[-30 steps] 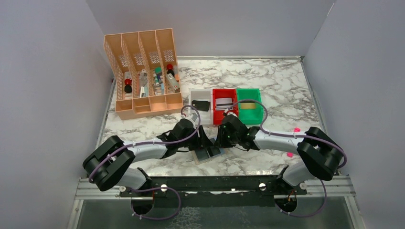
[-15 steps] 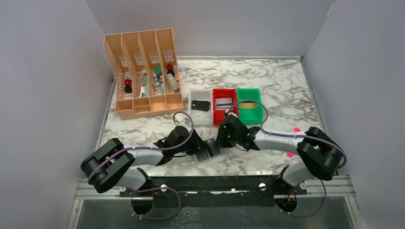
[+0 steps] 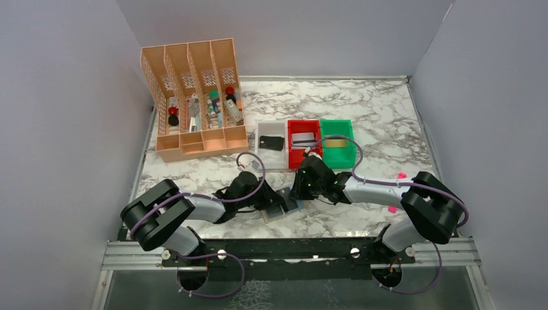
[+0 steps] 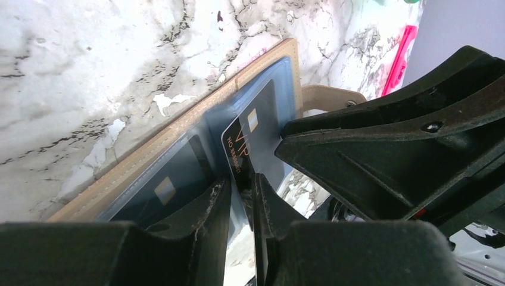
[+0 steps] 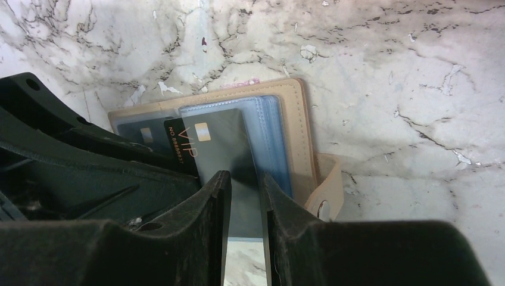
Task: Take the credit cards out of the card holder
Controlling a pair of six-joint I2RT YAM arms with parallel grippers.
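Card holder (image 5: pixel 301 143) lies open, black card (image 5: pixel 208 143) protruding.

Tan-edged card holder (image 5: pixel 301 137) lying open on the marble table (image 5: pixel 387 89), blue-grey clear pockets facing up. A black card (image 5: pixel 217 143) lettered VIP in gold sticks partly out, skewed; a second dark card (image 5: pixel 140 134) sits tucked in the neighbouring pocket

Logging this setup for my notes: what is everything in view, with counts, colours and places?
card holder: one, tan-edged blue-grey, open on the marble table by the arms
VIP card: one, black, sticking out of the holder
second card: one, dark, pocketed beside it
white bin, red bin, green bin: one each, mid-table, a card in each
organizer: one, orange, far left
left hand, right hand: one each, black, fingertips at the VIP card
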